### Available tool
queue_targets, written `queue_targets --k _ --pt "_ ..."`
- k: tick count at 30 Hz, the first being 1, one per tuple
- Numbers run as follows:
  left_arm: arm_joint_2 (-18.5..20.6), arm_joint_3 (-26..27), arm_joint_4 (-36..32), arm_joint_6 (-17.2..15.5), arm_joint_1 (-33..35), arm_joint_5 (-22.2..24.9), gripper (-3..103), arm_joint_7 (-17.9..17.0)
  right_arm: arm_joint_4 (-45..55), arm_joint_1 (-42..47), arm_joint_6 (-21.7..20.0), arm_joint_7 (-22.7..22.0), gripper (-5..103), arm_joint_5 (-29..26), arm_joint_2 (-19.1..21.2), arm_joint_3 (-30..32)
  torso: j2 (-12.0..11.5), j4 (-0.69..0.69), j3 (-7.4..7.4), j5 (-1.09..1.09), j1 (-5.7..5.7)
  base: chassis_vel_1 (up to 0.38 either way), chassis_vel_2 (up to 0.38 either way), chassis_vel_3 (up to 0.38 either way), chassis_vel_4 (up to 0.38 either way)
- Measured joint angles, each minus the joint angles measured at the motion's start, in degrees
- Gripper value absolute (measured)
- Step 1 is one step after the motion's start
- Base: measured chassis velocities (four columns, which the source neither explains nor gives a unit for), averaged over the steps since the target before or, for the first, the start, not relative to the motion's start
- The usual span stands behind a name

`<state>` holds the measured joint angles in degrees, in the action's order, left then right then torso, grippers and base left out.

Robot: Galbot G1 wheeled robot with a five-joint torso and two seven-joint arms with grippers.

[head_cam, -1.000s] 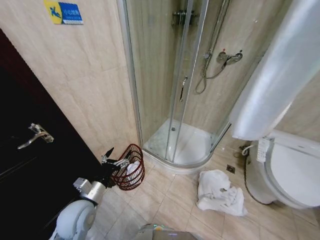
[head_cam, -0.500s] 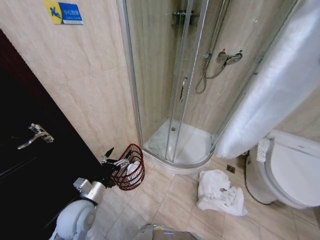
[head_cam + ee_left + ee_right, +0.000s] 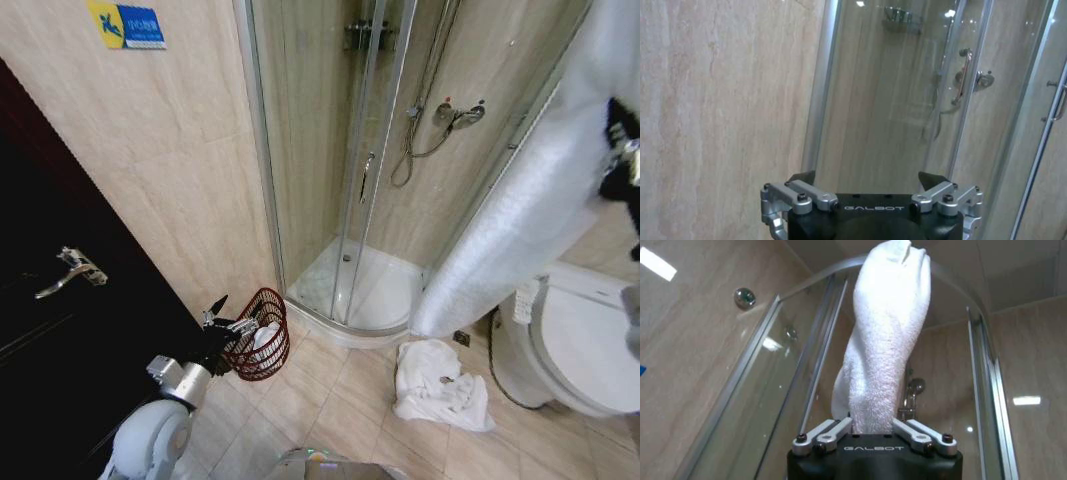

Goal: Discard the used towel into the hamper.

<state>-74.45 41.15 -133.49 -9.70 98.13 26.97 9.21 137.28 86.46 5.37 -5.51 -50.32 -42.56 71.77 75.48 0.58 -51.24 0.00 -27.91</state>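
A long white towel (image 3: 520,190) hangs in the air at the right of the head view, its lower end just above the shower tray's rim. My right gripper (image 3: 620,150) holds its upper end at the right edge; in the right wrist view the gripper (image 3: 875,427) is shut on the towel (image 3: 883,340). The hamper (image 3: 262,340), a dark reddish-brown wire basket, stands on the floor by the wall at lower left with white cloth inside. My left gripper (image 3: 228,315) sits right beside its near rim, open and with nothing in it (image 3: 867,177).
A second crumpled white towel (image 3: 440,385) lies on the tiled floor in front of the toilet (image 3: 585,350). The glass shower cabin (image 3: 360,200) fills the corner behind. A dark door (image 3: 60,330) with a lever handle is at the left.
The hanging towel has swung left and lower across the head view, and my right gripper has come into sight at the right edge. The left arm and the hamper have stayed still.
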Motion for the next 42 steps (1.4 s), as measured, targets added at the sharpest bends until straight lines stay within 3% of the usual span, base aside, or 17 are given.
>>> queue_targets --k 7,16,26,34,35,38,41,42 --pt "0.00 0.00 0.00 0.00 0.01 0.00 100 0.00 -2.21 3.99 5.12 5.98 7 6.97 -6.51 -0.07 0.00 -0.01 0.00 0.01 0.00 0.000 0.000 0.000 0.000" --pt "0.00 0.00 0.00 0.00 0.00 0.00 100 0.00 -5.07 5.32 8.60 10.51 7 9.85 -11.44 -1.70 0.00 0.00 0.00 0.00 0.00 0.000 0.000 0.000 0.000" --pt "0.00 0.00 0.00 0.00 0.00 0.00 100 0.00 -6.84 5.38 12.18 14.14 7 11.88 -13.24 -2.65 0.00 0.00 0.00 0.01 -0.01 0.000 0.000 0.000 0.000" --pt "0.01 0.00 0.00 0.00 0.01 0.00 100 -0.01 -6.84 5.04 13.23 14.58 7 12.59 -13.54 -2.35 -0.02 0.01 -0.02 0.05 -0.02 0.000 0.000 0.000 0.000" --pt "0.00 0.00 0.00 0.00 -0.01 0.00 100 0.00 -6.86 4.92 13.49 14.59 7 12.65 -13.57 -2.31 -0.01 0.01 0.00 -0.07 -0.01 0.000 0.000 0.000 0.000" --pt "0.00 0.00 0.00 0.00 0.00 0.00 100 0.00 -6.95 4.95 13.59 14.76 7 12.74 -13.90 -2.38 -0.01 0.01 -0.01 0.06 -0.01 0.000 0.000 0.000 0.000" --pt "0.00 0.00 0.00 0.00 0.00 0.00 100 0.00 -6.88 4.94 13.62 14.76 7 12.73 -13.93 -2.37 -0.01 0.00 0.00 -0.05 0.00 0.000 0.000 0.000 0.000" --pt "0.00 0.00 0.00 0.00 0.00 0.00 100 0.00 -6.85 4.92 13.64 14.76 7 12.71 -13.93 -2.34 -0.01 0.00 0.00 0.01 0.00 0.000 0.000 0.000 0.000"
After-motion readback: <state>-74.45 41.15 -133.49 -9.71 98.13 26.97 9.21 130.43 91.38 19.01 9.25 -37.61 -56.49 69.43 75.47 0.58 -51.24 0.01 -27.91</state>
